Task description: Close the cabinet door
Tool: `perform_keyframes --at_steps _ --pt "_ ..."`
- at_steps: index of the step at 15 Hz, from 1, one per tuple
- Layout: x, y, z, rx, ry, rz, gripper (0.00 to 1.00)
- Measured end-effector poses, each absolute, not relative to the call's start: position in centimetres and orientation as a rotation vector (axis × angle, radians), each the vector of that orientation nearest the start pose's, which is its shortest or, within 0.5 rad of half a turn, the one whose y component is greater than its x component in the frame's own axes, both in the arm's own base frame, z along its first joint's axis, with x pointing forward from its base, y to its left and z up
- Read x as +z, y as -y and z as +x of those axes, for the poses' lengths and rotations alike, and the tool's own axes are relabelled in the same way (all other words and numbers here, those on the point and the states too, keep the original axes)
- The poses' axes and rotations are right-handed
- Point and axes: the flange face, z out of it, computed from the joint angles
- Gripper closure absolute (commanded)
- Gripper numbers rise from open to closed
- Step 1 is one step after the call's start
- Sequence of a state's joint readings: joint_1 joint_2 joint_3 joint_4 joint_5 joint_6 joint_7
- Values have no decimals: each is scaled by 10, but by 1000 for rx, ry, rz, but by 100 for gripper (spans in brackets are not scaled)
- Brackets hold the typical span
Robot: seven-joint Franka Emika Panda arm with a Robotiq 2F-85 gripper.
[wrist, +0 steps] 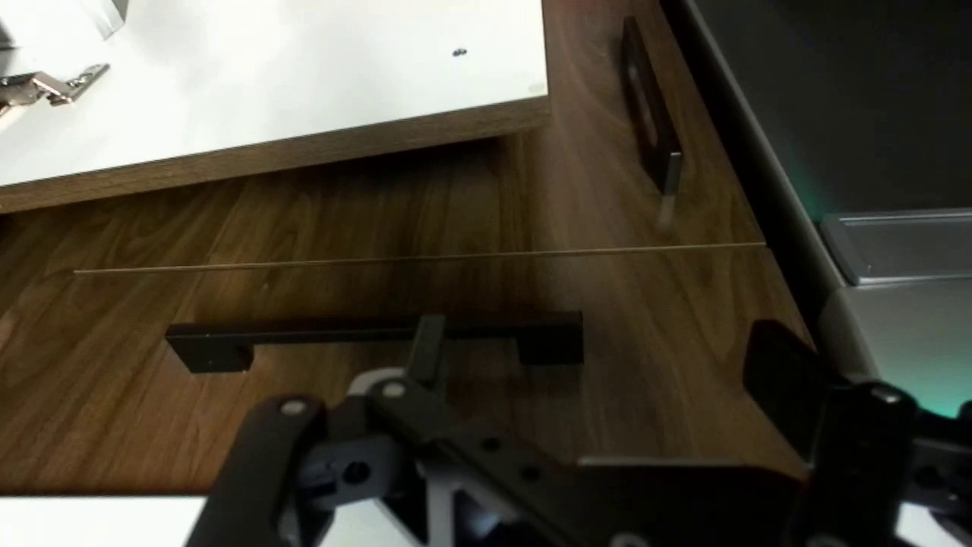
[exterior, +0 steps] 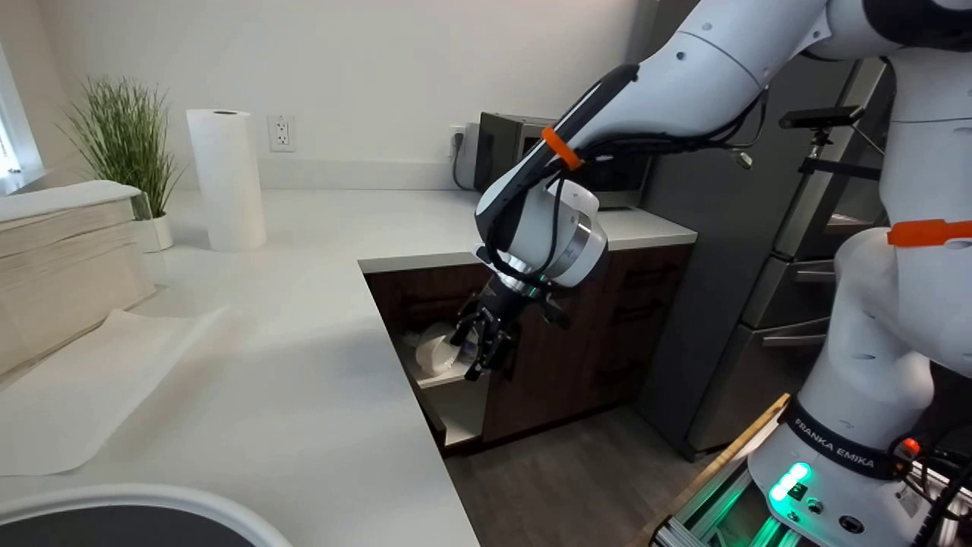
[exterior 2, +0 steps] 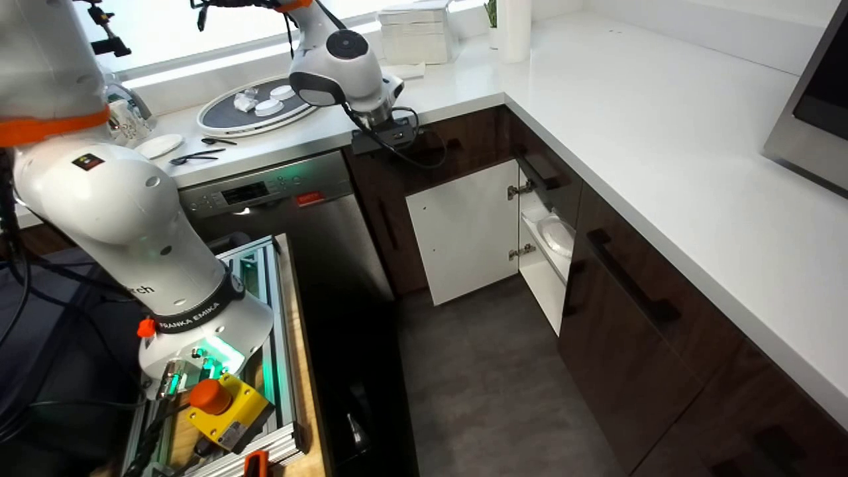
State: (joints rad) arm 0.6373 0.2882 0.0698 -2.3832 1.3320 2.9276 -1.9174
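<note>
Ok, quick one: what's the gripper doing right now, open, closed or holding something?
Gripper: open in the wrist view, holding nothing.

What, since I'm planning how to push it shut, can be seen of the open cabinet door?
The cabinet door is a flat, rectangular panel with a white inner face and, in the wrist view, a brown, wood-look edge. Two metal hinges join it to the cabinet; small dark marks sit near its free side. It stands upright, swung wide open, in front of a brown cabinet front beside the dishwasher. Its outer face cannot be made out. In the wrist view the gripper is apart from it.
</note>
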Motion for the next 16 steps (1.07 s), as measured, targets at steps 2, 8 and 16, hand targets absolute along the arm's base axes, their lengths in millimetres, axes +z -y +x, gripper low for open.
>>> perform_keyframes --at_steps 2,8,16 --pt "185 -268 417 -583 1762 -2221 32" --pt "148 -274 436 -632 1721 -2217 81" --pt "137 -279 449 -710 1672 -2216 80"
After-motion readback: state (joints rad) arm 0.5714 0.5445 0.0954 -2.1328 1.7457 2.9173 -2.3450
